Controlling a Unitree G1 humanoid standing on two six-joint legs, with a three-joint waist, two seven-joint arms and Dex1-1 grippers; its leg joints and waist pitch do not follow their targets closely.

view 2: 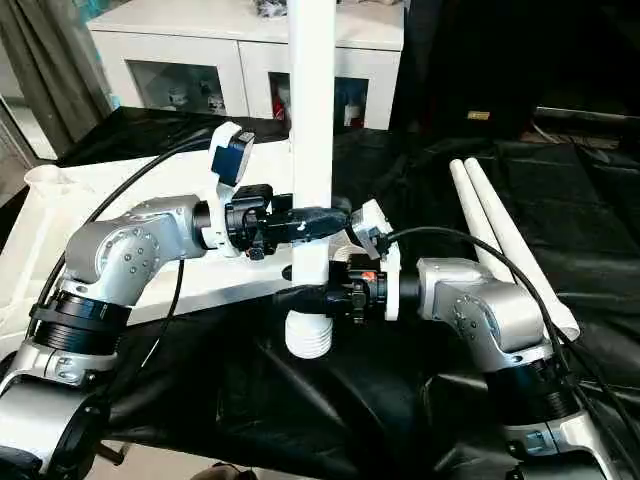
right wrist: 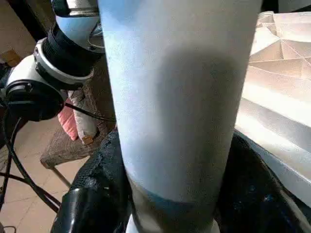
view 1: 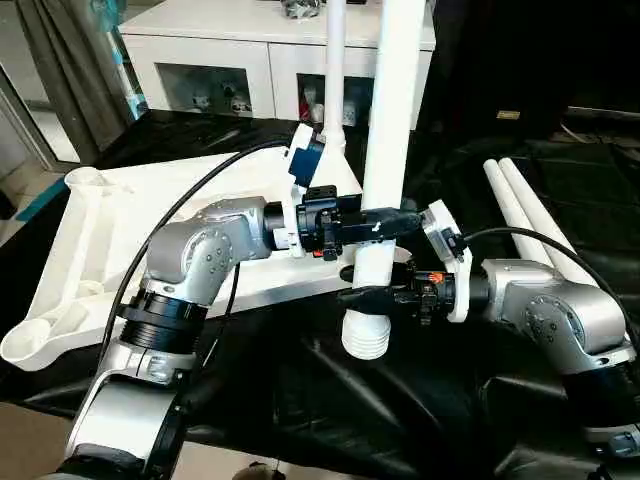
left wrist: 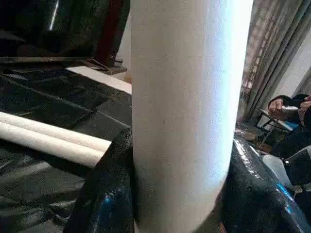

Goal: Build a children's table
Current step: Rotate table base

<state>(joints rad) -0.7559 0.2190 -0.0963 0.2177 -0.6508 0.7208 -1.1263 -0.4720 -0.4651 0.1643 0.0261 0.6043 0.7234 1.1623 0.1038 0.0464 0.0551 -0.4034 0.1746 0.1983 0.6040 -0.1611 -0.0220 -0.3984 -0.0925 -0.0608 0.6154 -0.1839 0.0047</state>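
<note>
held leg (view 1: pixel 392 120): white tube, upright, ribbed flared foot | left tool (view 1: pixel 385 226), right tool (view 1: pixel 372 296): both clamped on it | legs: four | tabletop (view 1: pixel 120 230): one

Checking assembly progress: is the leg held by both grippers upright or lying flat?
Upright. The leg stands roughly vertical, threaded end down, above the black cloth, left gripper clamped above right gripper.
</note>
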